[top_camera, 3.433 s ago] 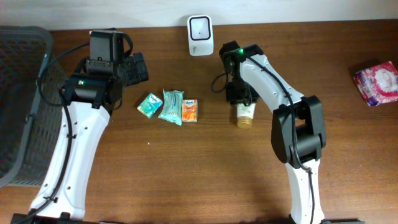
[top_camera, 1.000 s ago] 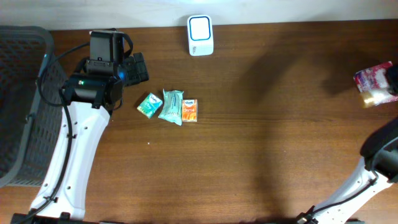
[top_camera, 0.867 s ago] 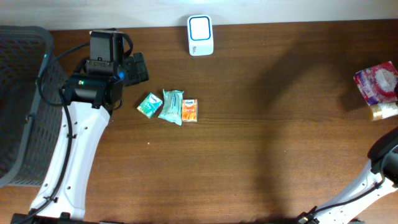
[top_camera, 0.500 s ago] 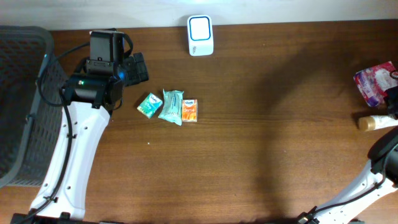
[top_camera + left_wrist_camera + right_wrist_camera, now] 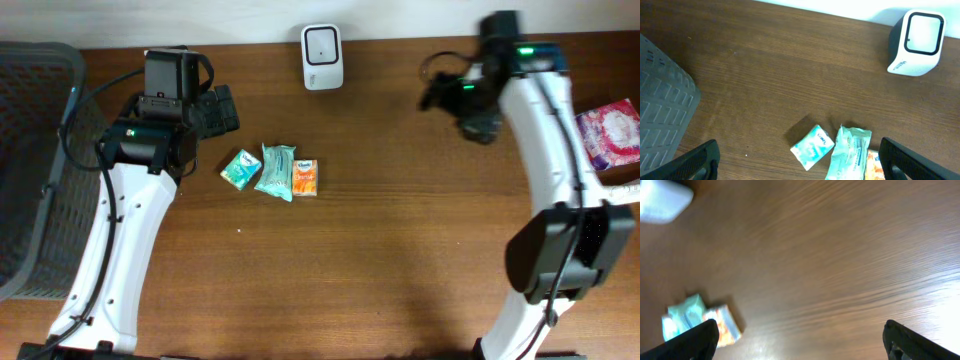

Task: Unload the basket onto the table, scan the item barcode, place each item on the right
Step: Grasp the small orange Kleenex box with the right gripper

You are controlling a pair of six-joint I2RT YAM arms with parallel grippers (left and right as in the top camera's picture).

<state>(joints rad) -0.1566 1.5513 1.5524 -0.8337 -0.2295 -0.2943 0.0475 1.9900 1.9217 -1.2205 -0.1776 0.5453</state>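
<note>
Three small packets lie in a row left of the table's middle: a teal one (image 5: 240, 168), a pale green wipes pack (image 5: 275, 170) and an orange one (image 5: 305, 178). The white barcode scanner (image 5: 322, 57) stands at the back edge. My left gripper (image 5: 222, 108) hovers open behind and left of the packets; in its wrist view the teal packet (image 5: 812, 146) and wipes pack (image 5: 850, 159) lie ahead of the open left gripper (image 5: 805, 172). Right of the scanner my right gripper (image 5: 445, 100) hangs open and empty. Its wrist view is blurred, with the orange packet (image 5: 722, 326) at lower left of the right gripper (image 5: 805, 347).
A dark mesh basket (image 5: 35, 170) fills the left edge of the table. A pink patterned package (image 5: 608, 133) lies at the far right. The right arm's links (image 5: 545, 140) stretch from the front right up to the back edge.
The right gripper let go of a small bottle at the table's right edge, opened, and swung left to beside the scanner. The left arm and the packets have not moved.
</note>
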